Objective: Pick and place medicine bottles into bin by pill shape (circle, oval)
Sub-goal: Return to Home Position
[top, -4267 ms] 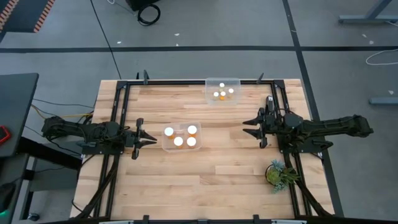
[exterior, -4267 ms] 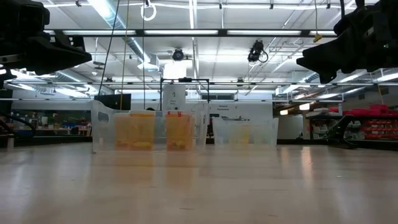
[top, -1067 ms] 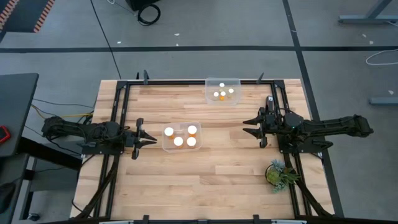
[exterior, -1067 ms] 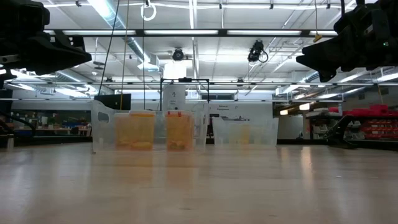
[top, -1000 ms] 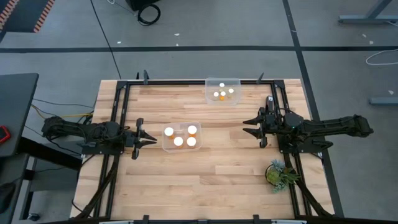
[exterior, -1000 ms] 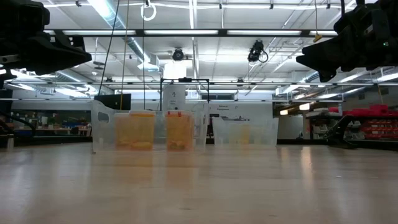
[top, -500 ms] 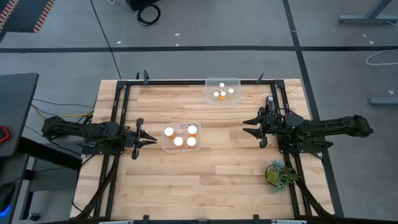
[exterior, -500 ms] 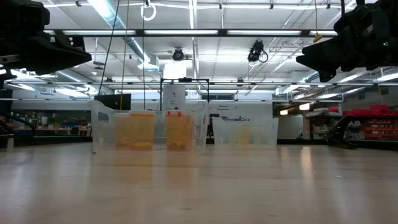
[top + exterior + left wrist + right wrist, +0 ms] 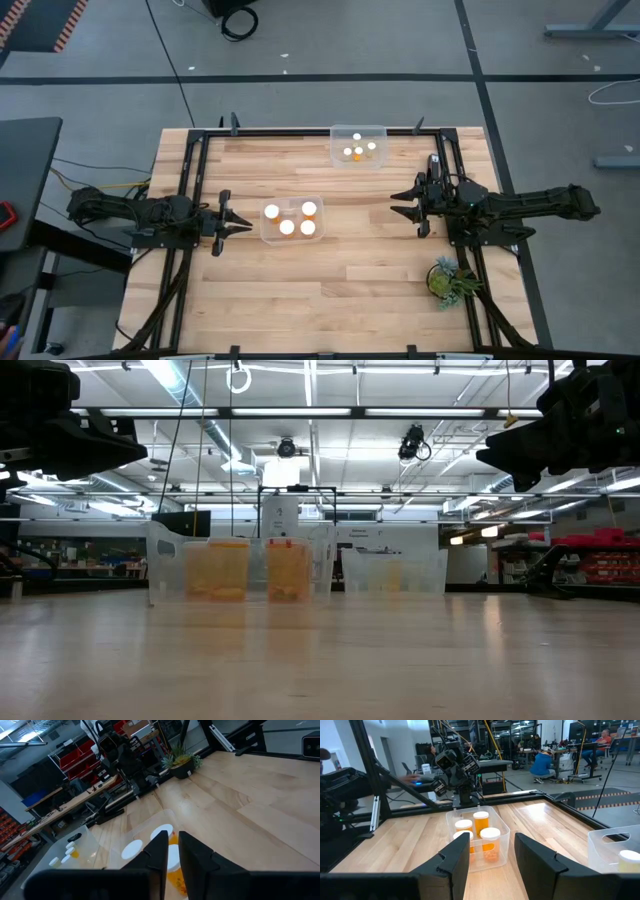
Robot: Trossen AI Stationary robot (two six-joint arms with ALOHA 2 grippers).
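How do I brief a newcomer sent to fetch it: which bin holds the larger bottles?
On the wooden table, look near the middle: a clear bin lies close ahead of the left gripper, farther from the right gripper. It holds four larger white-capped bottles, whereas the other clear bin stands at the far edge with smaller bottles.

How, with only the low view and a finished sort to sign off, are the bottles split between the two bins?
Observer: From above, the closer bin holds four larger bottles; the farther bin holds four smaller bottles.
Operator: Are the arms holding anything?
Observer: No. The left gripper sits beside the closer bin, the right gripper opposite, its jaws open and empty.
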